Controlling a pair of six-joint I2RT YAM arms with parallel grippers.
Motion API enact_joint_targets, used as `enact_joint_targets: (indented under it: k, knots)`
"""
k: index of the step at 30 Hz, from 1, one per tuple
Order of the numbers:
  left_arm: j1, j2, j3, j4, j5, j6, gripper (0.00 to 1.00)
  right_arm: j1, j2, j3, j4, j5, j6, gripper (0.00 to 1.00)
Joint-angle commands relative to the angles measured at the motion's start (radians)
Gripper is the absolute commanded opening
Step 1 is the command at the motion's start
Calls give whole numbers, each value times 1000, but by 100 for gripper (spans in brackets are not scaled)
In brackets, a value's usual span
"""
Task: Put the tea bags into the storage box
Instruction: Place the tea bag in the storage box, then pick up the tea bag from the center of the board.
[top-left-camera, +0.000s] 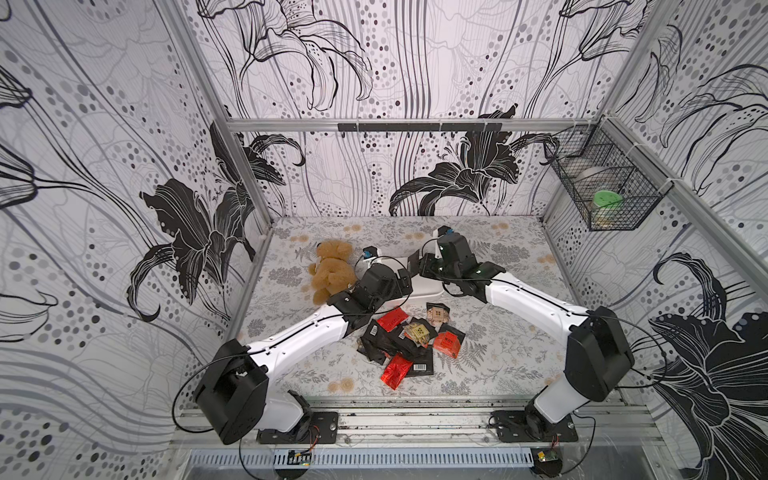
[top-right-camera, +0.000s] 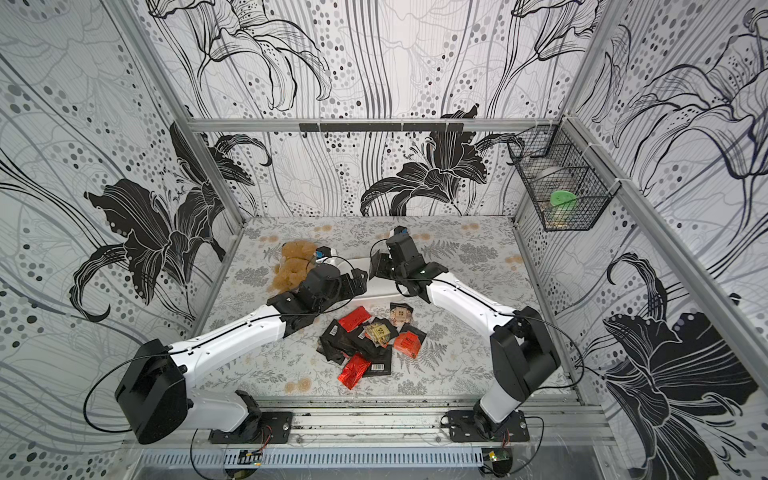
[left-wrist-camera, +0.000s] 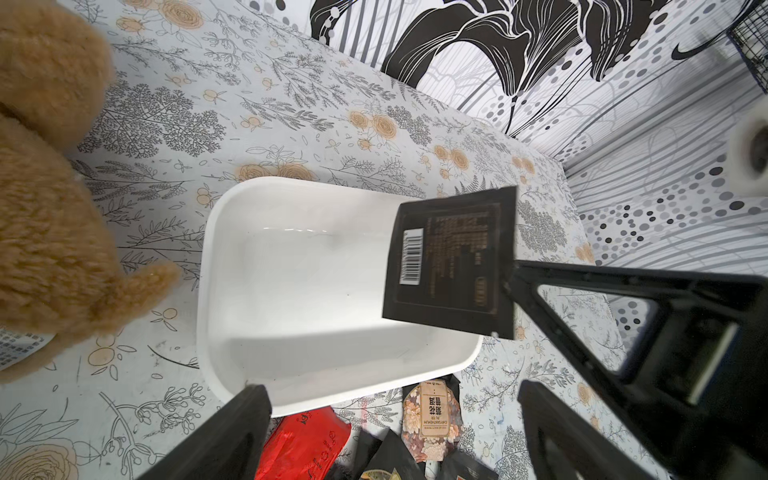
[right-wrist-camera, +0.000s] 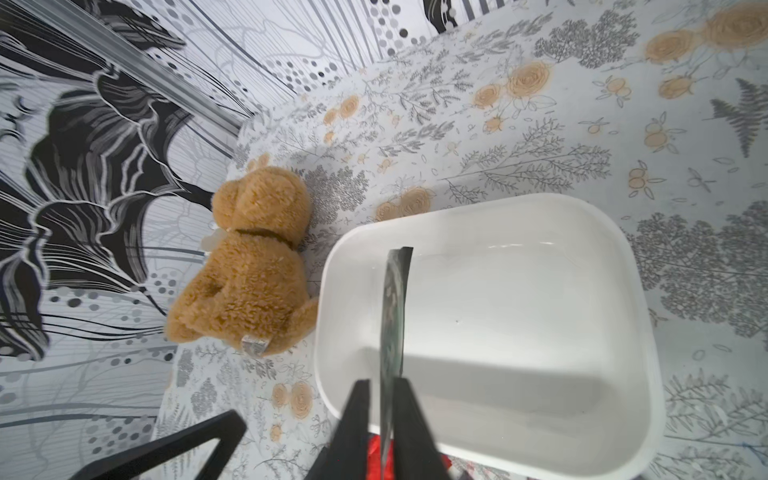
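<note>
A black tea bag (left-wrist-camera: 451, 262) with a white barcode label hangs over the open storage box (right-wrist-camera: 519, 316), clear of its floor and not yet lying in it. The box sits near the middle of the frame in both top views, mostly hidden under the two wrists. The sachet stands between the jaws of the right gripper (right-wrist-camera: 384, 384), which are narrow about one edge of it and seem to hold it; the right wrist view shows it edge-on (whether the pinch is firm or easing cannot be told). The step in hand looks like the drop of this sachet. The next move calls for the jaws to part enough for it to fall flat inside the walls, then for the arm to lift clear. No other sachet shows inside the box. The left gripper (left-wrist-camera: 392, 386) hovers just left of the right one in both top views, jaws wide and empty. The other tea bags (top-left-camera: 409, 345) lie heaped on the surface (top-left-camera: 498, 357) just below the box in the frame, black, red and orange ones overlapping, so most of the task seems ahead. A teddy bear (top-left-camera: 332, 270) sits just left of the box.
</note>
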Motion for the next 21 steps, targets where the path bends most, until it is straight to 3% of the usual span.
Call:
enact_joint_targets:
  k: [1, 4, 10, 16, 21]
  knots:
    - [7, -14, 3, 4, -23, -8, 97, -24, 24, 25, -67, 34, -23, 45]
    - [7, -8, 12, -6, -22, -4, 98, -57, 6, -10, -95, 49, -34, 57]
    - [7, 6, 19, 19, 67, 16, 100, -61, -140, -123, -152, 172, -71, 58]
    - [2, 58, 36, 63, 278, 32, 88, -61, -329, -290, -188, 187, -49, 58]
    - [-42, 163, 109, -33, 366, 28, 78, -60, -529, -485, -195, 139, 35, 58]
